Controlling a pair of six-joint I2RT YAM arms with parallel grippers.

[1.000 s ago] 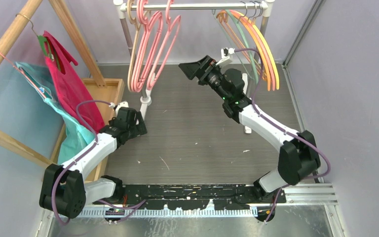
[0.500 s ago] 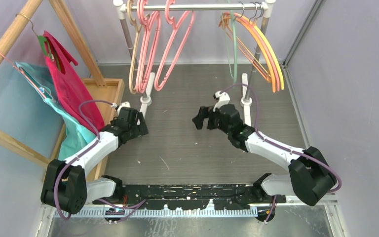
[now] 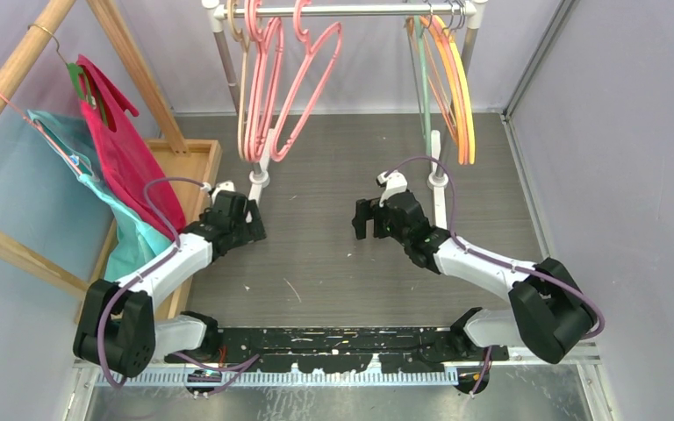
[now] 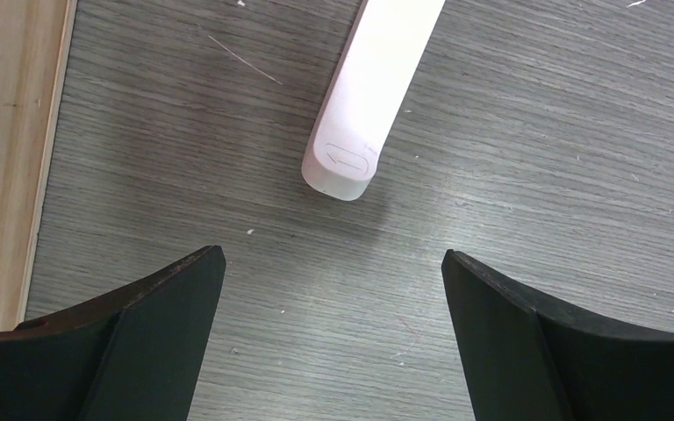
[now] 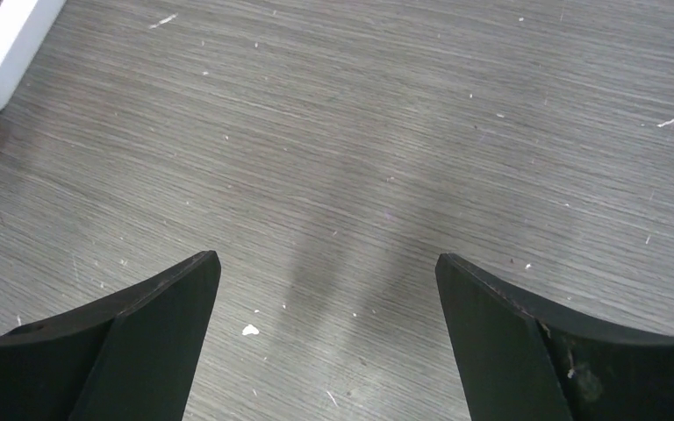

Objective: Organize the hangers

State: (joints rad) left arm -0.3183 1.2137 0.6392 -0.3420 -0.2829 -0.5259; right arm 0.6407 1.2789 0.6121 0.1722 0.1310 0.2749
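Note:
Bare hangers hang on a metal rail (image 3: 360, 10) at the back. The beige one (image 3: 243, 88) and the thick pink ones (image 3: 276, 83) hang at its left end. The thin orange, yellow and grey-green ones (image 3: 452, 74) hang at its right end. My left gripper (image 3: 247, 230) is open and empty, low over the floor by the rack's left foot (image 4: 360, 96). My right gripper (image 3: 362, 219) is open and empty, low over the floor in front of the rack. In both wrist views only bare floor lies between the fingers.
A wooden frame (image 3: 17, 66) at the left carries a green hanger with red cloth (image 3: 118, 145) and a thin pink hanger with teal cloth (image 3: 105, 189). A wooden tray (image 3: 195, 162) lies below it. The rack's white posts (image 3: 434, 167) stand on the grey floor. Walls close in both sides.
My right arm has come down from the rail and back toward the floor, its gripper empty. The hangers swung and now hang nearly straight. The left arm has barely moved.

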